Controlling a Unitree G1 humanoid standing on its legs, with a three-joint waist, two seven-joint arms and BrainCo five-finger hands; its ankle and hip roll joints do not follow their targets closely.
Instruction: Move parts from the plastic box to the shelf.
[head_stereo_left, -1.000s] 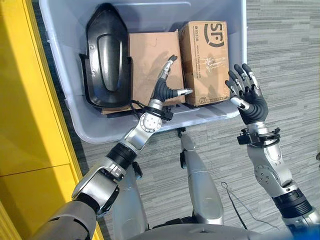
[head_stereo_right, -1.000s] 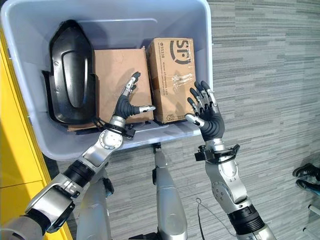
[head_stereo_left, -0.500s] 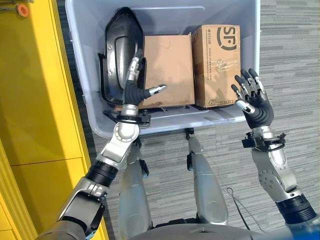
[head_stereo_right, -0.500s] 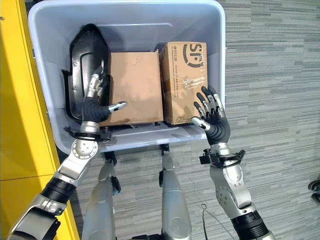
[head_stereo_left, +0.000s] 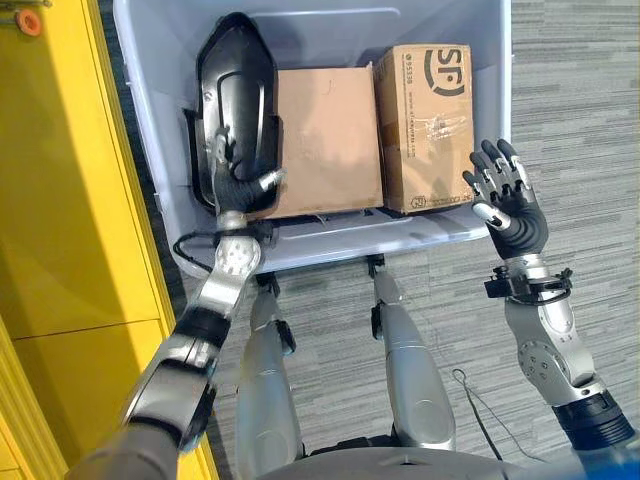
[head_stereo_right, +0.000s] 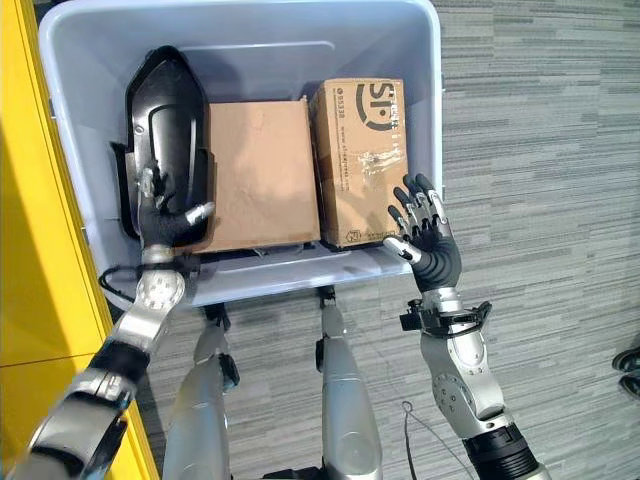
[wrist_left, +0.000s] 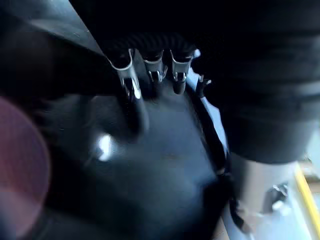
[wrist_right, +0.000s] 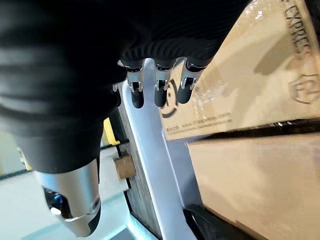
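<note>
The black part and two cartons are crowding the box floor side by side. The box's inner wall is showing behind the cartons. A yellow shelf is standing just left of the box.

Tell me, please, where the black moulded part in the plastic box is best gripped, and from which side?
Probably at its near, lower end, coming from the robot's side. The black moulded part lies lengthwise along the plastic box's left wall, the flat cardboard box tight beside it, so its long sides leave little room. The left hand is already at that end.

A grey striped carpet floor lies beside a yellow panel.
</note>
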